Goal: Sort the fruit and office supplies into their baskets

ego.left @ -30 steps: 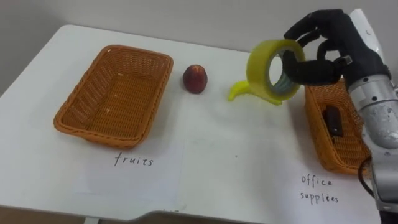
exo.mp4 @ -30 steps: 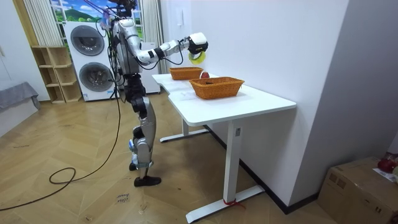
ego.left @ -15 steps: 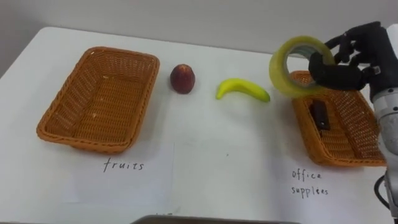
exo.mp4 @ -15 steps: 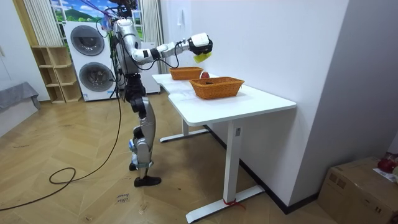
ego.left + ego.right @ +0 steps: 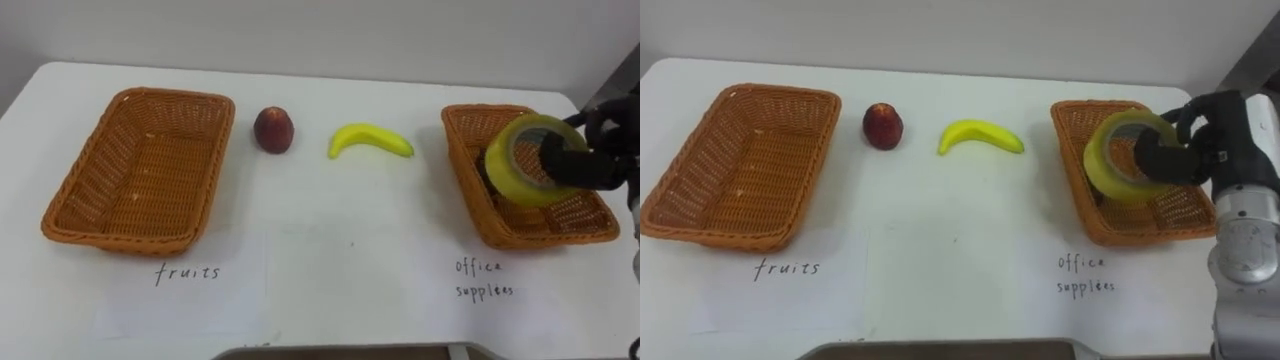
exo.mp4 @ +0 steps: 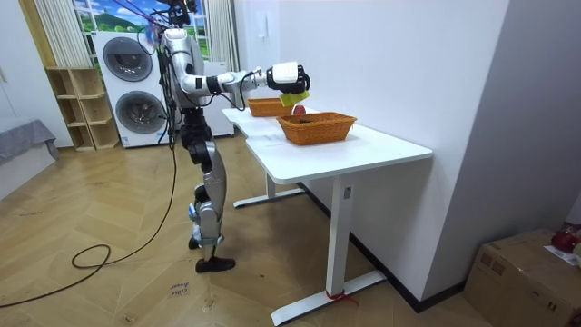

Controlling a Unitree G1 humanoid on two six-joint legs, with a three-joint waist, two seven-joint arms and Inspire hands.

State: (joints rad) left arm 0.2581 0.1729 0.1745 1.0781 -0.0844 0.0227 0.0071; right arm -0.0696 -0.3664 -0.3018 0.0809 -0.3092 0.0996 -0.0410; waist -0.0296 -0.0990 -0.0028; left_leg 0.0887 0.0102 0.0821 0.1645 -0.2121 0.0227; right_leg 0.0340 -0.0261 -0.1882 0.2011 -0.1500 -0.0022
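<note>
Its right hand [image 5: 592, 160] was clamped on the yellow tape roll [image 5: 527, 160], thumb through the roll's hole and fingers closed over the rim. The roll hung on edge just above the inside of the office supplies basket [image 5: 462, 170]. I could not tell whether its lower edge had touched the wicker yet.

A second earlier the hand had carried the roll higher, out past the basket's left rim and in front of the banana. Half a second earlier it was over that rim. Since then it had come across and down, so the roll now sat squarely within the basket's walls. I took the carry to be all but done. What remained was a short lowering and an opening of the fingers, with care that the roll did not stay hooked on the thumb as the hand drew back.

Left of the hand, the banana [image 5: 370, 139] lay on the bench [image 5: 320, 250], clear of the roll. Beyond it sat a red round fruit [image 5: 273, 129]. Farthest from the hand stood the fruits basket [image 5: 80, 180], with nothing in it, so both fruits were still to be sorted. From the room, the robot stood upright at the bench's long side with that arm stretched level over it.
</note>
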